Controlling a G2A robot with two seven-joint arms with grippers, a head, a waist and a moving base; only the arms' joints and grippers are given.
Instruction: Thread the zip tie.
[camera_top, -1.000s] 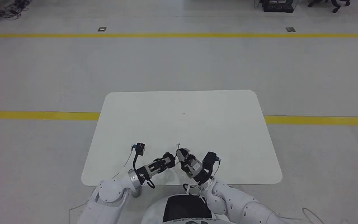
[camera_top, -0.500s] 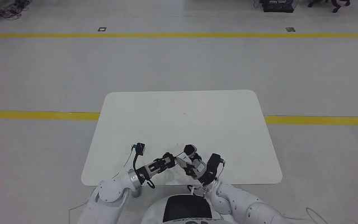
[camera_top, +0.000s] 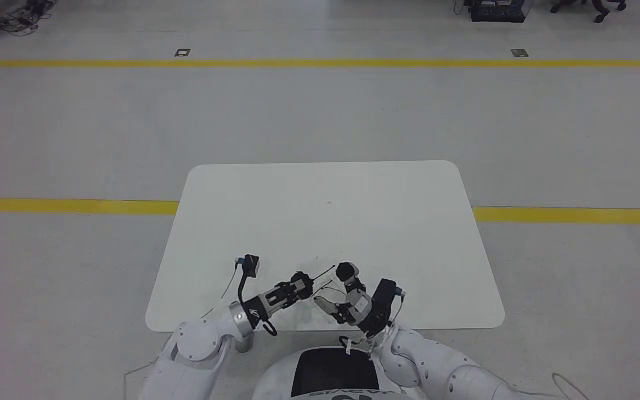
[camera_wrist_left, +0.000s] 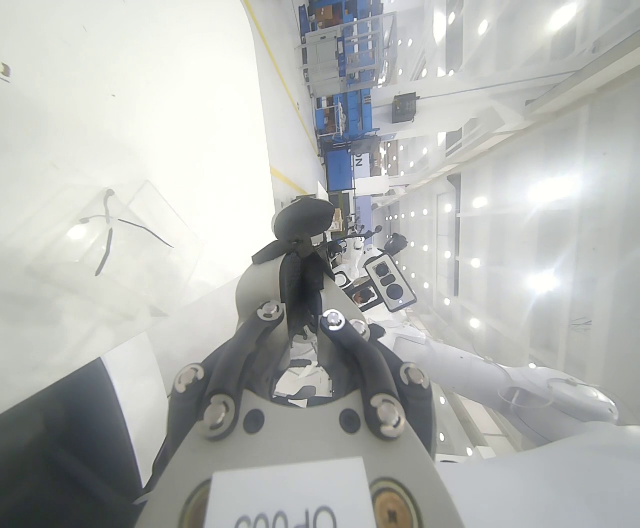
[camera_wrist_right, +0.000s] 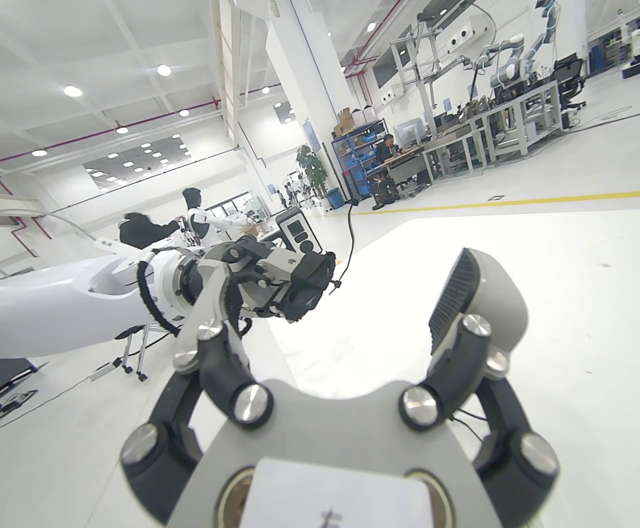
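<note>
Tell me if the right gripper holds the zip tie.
No: the right gripper is open and empty; the left gripper pinches the zip tie.

1. Right pincer (camera_top: 336, 285) has its jaws spread wide, so there is room between its fingers.
2. Left pincer (camera_top: 300, 282) sits just beside it, clamped on the zip tie (camera_wrist_right: 348, 235). That's the near obstacle.
3. The tie's strap juts out past the left pincer's tips.
4. Beyond both pincers lies bare white table (camera_top: 400, 210).
</note>
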